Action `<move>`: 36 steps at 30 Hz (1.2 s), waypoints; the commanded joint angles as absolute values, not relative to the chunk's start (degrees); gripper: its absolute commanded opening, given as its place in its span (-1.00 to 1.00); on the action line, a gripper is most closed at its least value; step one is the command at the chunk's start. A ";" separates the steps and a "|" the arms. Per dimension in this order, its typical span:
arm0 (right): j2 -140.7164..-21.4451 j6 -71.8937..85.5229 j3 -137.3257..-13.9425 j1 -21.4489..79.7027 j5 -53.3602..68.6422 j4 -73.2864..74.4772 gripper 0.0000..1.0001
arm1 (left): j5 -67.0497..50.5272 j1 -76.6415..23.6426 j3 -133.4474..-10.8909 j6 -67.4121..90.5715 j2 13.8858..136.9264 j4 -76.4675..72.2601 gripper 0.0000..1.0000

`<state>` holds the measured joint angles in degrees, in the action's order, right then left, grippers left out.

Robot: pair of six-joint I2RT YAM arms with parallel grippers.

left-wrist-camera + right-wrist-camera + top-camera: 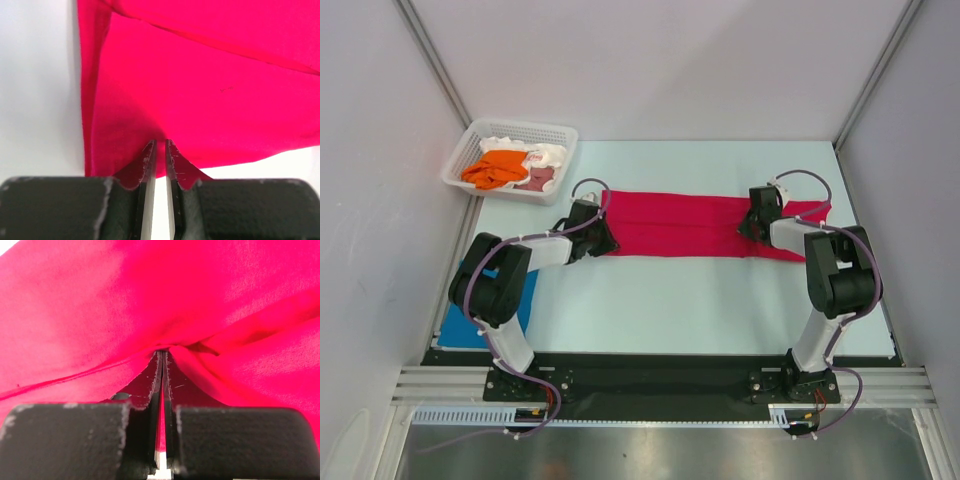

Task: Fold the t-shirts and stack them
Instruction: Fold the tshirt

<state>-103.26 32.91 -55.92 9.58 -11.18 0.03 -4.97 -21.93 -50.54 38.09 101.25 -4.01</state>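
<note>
A large crimson-red t-shirt (680, 222) lies across the middle of the table as a long folded band. My left gripper (605, 236) is at its left end. In the left wrist view the tips (160, 141) rest at the near edge of the flat red cloth (200, 90), with a narrow gap and bare table showing between them. My right gripper (752, 228) is well in from the right end. In the right wrist view it (163, 352) is shut on a bunched pinch of the red cloth (100, 305).
A white lattice basket (535, 126) stands at the back left and holds an orange shirt (492, 168), a white one (545, 153) and a dusty-pink one (538, 180). A bright blue shirt (455, 325) lies at the near left, partly under my left arm.
</note>
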 commanded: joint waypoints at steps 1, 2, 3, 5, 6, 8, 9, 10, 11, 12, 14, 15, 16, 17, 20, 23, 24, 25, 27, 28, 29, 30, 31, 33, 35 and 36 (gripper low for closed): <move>-104.76 34.10 -58.35 8.18 -14.41 -0.79 -1.00 | -2.73 -20.13 -48.78 37.09 100.64 -3.43 -0.64; -105.20 34.19 -58.71 8.00 -14.41 -0.18 -1.00 | -2.72 -19.87 -48.61 36.92 100.46 -3.43 -0.64; -105.64 34.19 -59.15 7.82 -13.46 -0.26 -1.00 | -2.55 -19.52 -48.43 36.74 100.46 -3.34 -0.64; -107.57 34.28 -61.25 7.21 -12.31 3.16 -1.00 | -2.29 -19.42 -48.43 36.39 100.02 -3.16 -0.64; -108.19 34.28 -61.87 6.95 -11.35 3.77 -1.00 | -1.85 -19.34 -48.51 36.30 99.67 -2.82 -0.64; -108.72 34.10 -62.84 6.77 -10.64 4.39 -1.00 | -1.93 -19.34 -48.60 35.95 98.80 -2.64 -0.64; -109.07 33.93 -63.02 6.77 -9.85 4.57 -1.00 | -2.11 -19.42 -48.78 35.95 98.44 -2.64 -0.64; -108.99 33.84 -63.10 6.85 -9.32 4.83 -1.00 | -2.46 -19.51 -48.78 35.95 97.92 -2.64 -0.64; -108.64 33.49 -62.76 7.03 -8.71 4.66 -1.00 | -2.46 -19.60 -48.87 35.69 97.39 -2.46 -0.63; -107.33 33.40 -62.32 7.64 -8.35 4.75 -1.00 | -2.37 -20.12 -48.95 35.60 96.34 -2.29 -0.63; -105.22 32.53 -61.53 8.26 -8.00 4.92 -1.00 | -1.76 -20.56 -49.13 34.98 94.93 -1.94 -0.62; -104.07 32.17 -61.26 8.78 -7.82 5.27 -1.00 | -1.41 -21.44 -49.48 34.72 93.88 -1.50 -0.61; -101.80 31.56 -61.43 8.96 -7.74 6.49 -1.00 | -0.80 -21.79 -49.83 34.54 93.35 -1.15 -0.60; -100.91 30.94 -61.87 9.05 -7.56 7.63 -0.99 | -0.62 -22.41 -50.18 34.11 92.99 -0.53 -0.59; -97.13 29.18 -62.84 9.23 -6.77 11.67 -0.89 | -0.09 -24.34 -51.33 33.40 91.58 -0.44 -0.53; -93.26 27.86 -62.32 8.70 -5.37 14.76 -0.74 | -0.78 -26.01 -52.82 33.05 92.02 -0.53 -0.47; -92.21 27.69 -62.05 8.44 -5.27 15.46 -0.71 | -1.14 -26.10 -53.87 32.96 92.46 -0.53 -0.46; -90.98 27.69 -61.53 8.00 -5.19 16.08 -0.61 | -1.93 -26.28 -54.40 32.96 93.16 -0.53 -0.46; -87.64 28.04 -59.69 5.29 -4.49 17.84 -0.54 | -3.59 -26.63 -55.89 32.87 95.09 -0.53 -0.45; -86.50 28.04 -58.81 3.97 -3.70 17.67 -0.50 | -3.95 -26.80 -56.25 32.87 95.53 -0.53 -0.44; -85.44 27.86 -57.15 1.17 -3.08 17.58 -0.46 | -4.30 -26.98 -56.51 32.87 96.41 -0.79 -0.43; -83.60 27.77 -56.61 0.45 -2.12 17.84 -0.43 | -4.65 -27.42 -56.77 32.87 96.59 -0.88 -0.43; -82.89 27.60 -55.99 -2.26 -1.85 18.02 -0.39 | -4.83 -27.77 -56.86 32.96 96.85 -1.05 -0.43; -81.39 26.81 -54.41 -8.24 0.94 18.02 -0.34 | -6.84 -28.82 -56.69 33.66 97.21 -3.76 -0.39; -81.12 25.50 -54.23 -12.02 2.45 18.02 -0.27 | -13.25 -30.05 -56.34 34.97 97.91 -11.54 -0.21; -81.47 24.97 -54.66 -15.35 3.85 18.10 -0.24 | -15.27 -31.80 -57.38 35.50 99.91 -14.21 -0.16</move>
<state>-82.91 27.73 -54.83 -9.85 -0.62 16.64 -7.20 -28.47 -54.98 34.59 97.71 -3.55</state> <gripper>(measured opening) 0.363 0.394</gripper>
